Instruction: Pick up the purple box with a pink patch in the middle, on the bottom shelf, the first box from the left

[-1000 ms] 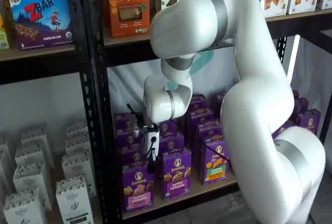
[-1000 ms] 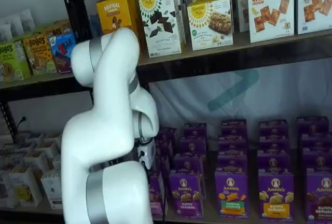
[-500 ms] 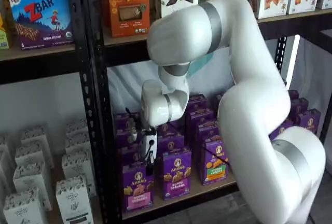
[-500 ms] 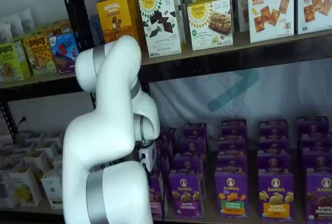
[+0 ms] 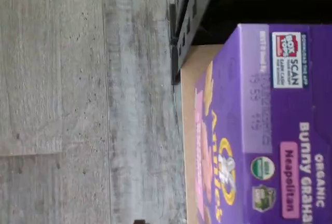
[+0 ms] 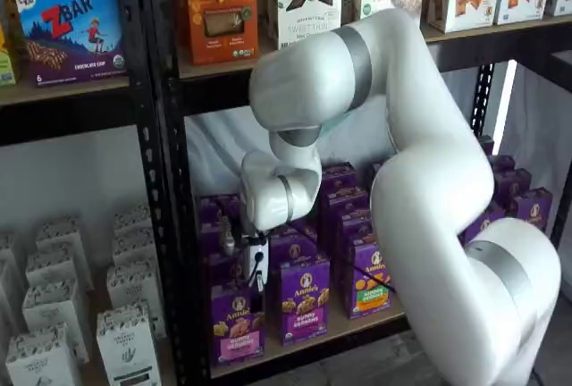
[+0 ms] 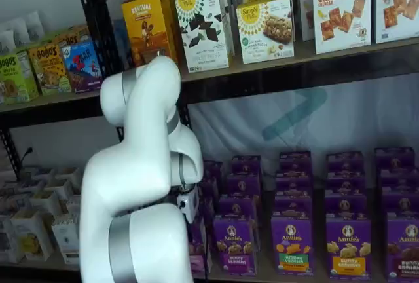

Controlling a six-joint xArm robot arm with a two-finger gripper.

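My arm (image 6: 420, 180) is filling the foreground in both shelf views, its white links bending down in front of the rack. My gripper (image 6: 257, 272) is hanging just above the purple box (image 6: 237, 322); its white body and a dark finger are showing in a shelf view, but I cannot tell whether the fingers are parted or closed, since they are appearing side-on against the dark cartons.

The purple box is standing upright at the front left end of the bottom shelf (image 6: 308, 339), its pink band facing out. In the wrist view its top face (image 5: 282, 125) is taking up much of the picture, reading "Neapolitan" on a pink patch, with the tan shelf edge (image 5: 190, 130) beside it and grey floor (image 5: 88, 99) beyond.

Just beside the purple box, another purple carton (image 6: 304, 299) is standing, and a carton with a green-and-orange label (image 6: 371, 281) is sitting next along. Rows of purple cartons are running back behind them. Farther up, the board above is carrying orange and white boxes (image 6: 221, 6).
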